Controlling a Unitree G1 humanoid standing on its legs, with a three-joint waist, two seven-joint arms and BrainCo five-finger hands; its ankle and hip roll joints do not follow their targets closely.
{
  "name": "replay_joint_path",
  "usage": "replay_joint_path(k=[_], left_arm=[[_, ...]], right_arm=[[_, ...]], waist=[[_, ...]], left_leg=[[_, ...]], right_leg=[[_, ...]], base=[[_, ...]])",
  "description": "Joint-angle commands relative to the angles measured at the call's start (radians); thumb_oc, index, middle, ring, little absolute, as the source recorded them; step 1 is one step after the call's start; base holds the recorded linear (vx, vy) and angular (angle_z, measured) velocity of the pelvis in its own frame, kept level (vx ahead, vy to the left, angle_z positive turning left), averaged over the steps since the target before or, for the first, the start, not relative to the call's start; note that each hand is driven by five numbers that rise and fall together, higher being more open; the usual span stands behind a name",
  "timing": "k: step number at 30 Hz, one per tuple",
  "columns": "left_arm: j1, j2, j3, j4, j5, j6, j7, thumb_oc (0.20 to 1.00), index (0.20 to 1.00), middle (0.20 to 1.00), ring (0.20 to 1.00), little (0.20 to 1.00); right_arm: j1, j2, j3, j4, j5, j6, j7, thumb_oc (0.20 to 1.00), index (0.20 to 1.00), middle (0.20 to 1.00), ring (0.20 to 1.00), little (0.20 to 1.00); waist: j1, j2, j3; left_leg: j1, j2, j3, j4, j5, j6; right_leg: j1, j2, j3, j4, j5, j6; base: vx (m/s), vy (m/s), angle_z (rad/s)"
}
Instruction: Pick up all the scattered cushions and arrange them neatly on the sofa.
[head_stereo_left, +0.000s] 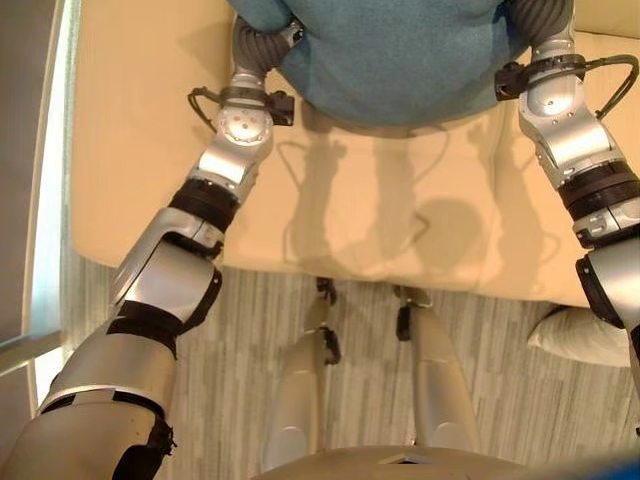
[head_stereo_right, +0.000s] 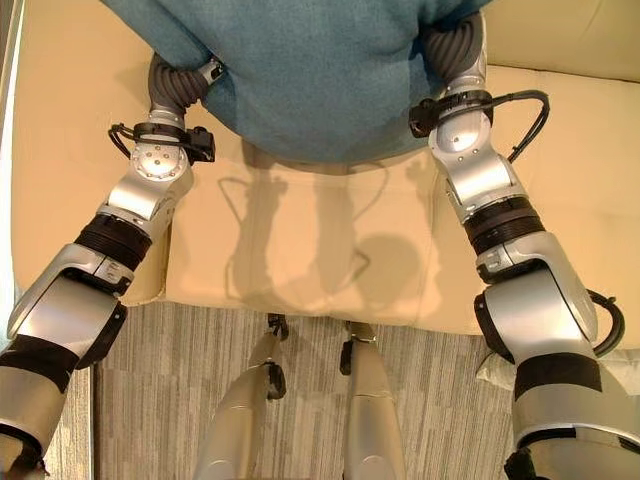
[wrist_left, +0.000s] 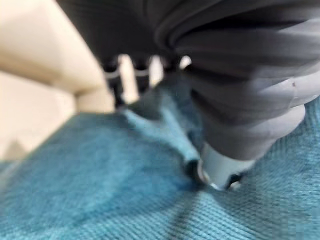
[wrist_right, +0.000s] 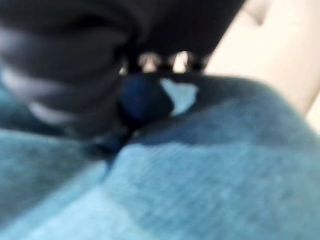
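Left eye view: teal cushion (head_stereo_left: 385, 60) at the top centre of the frame, held over the cream sofa (head_stereo_left: 130, 130) between both arms, one at each flank, presumably because a soft, wide thing like this sags if taken from one side only. Left hand (head_stereo_left: 262, 45) tucked against the cushion's left edge under its dark ribbed cover, right hand (head_stereo_left: 540, 25) at the upper right likewise. A white cushion (head_stereo_left: 585, 338) on the striped floor (head_stereo_left: 240, 330) at the lower right, just off the sofa's front edge, not yet picked up.

Right eye view: same hold; cushion spanning the top, its shadow on the seat below, so probably lifted clear rather than resting.

Left wrist view: fingers (wrist_left: 131, 75) pressed along the teal fabric, thumb digging a crease into it, pinching the cloth.

Right wrist view: fingers (wrist_right: 150, 61) over the cushion's rim, fabric bunched dark beneath them, gripping too. Cloth woven, finely ribbed, plump.
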Motion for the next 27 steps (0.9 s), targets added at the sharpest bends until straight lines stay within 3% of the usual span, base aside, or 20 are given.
replay_joint_path(k=[1, 14, 21, 27], left_arm=[[-0.240, -0.023, -0.068, 0.099, 0.058, -0.039, -0.024, 1.000, 1.000, 1.000, 1.000, 1.000], [-0.390, 0.040, -0.163, 0.159, 0.062, -0.030, -0.022, 1.000, 1.000, 1.000, 1.000, 1.000], [-0.379, 0.083, -0.134, 0.192, 0.042, -0.018, -0.007, 1.000, 1.000, 1.000, 1.000, 1.000], [-0.330, 0.164, -0.072, 0.205, -0.034, -0.023, -0.012, 1.000, 1.000, 1.000, 1.000, 1.000]], right_arm=[[-0.160, 0.053, 0.134, 0.099, -0.055, -0.023, 0.021, 1.000, 1.000, 1.000, 1.000, 1.000], [-0.295, -0.015, 0.252, 0.272, -0.099, 0.040, 0.008, 1.000, 1.000, 1.000, 1.000, 1.000], [-0.302, -0.076, 0.212, 0.310, -0.103, 0.073, -0.049, 1.000, 1.000, 1.000, 1.000, 1.000], [-0.247, -0.155, 0.136, 0.296, -0.007, 0.063, -0.067, 1.000, 1.000, 1.000, 1.000, 1.000]], waist=[[-0.003, -0.023, -0.012], [0.005, -0.022, -0.062], [0.006, -0.027, -0.078], [-0.002, -0.034, -0.109]], left_leg=[[0.014, 0.056, -0.018, 0.055, -0.085, -0.108], [0.005, 0.057, -0.034, -0.010, -0.050, -0.117], [0.030, 0.053, -0.029, -0.016, -0.029, -0.114], [0.083, 0.053, -0.028, -0.033, -0.036, -0.117]], right_leg=[[0.117, -0.017, 0.021, -0.237, 0.074, 0.136], [0.108, 0.004, 0.015, -0.300, 0.106, 0.148], [0.139, 0.004, 0.002, -0.322, 0.131, 0.140], [0.194, 0.008, -0.003, -0.347, 0.131, 0.140]], base=[[0.00, 0.000, 0.00], [0.00, 0.000, 0.00], [-0.03, 0.000, 0.00], [0.01, 0.001, 0.00]])
